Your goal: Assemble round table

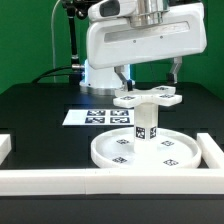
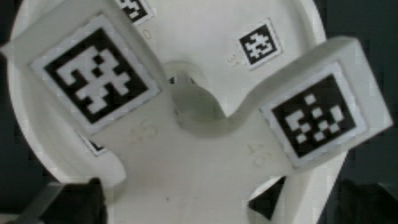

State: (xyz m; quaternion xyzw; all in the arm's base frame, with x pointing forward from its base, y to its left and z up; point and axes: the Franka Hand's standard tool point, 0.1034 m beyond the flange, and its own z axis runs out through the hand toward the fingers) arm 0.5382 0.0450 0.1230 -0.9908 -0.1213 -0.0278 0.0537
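Pincer (image 1: 151, 78) is open, though not fully, and holds nothing. Its fingers hang either side of the cross-shaped foot (image 1: 150, 97), just above it, with no contact evident. The foot sits level on top of the post (image 1: 145, 127), which stands upright near the middle of the round disc (image 1: 118, 153). The disc lies flat on the black counter (image 1: 40, 110), close by the front border wall (image 1: 40, 181), with the marker board (image 1: 97, 117) just behind. Whether the foot is seated home cannot be told. Parts are judged hard, light plastic, smooth and likely slippery, and a sideways nudge could upset the stack. Best hold, by judgement, is squarely from above, across the flat sides of the foot's hub or one arm.
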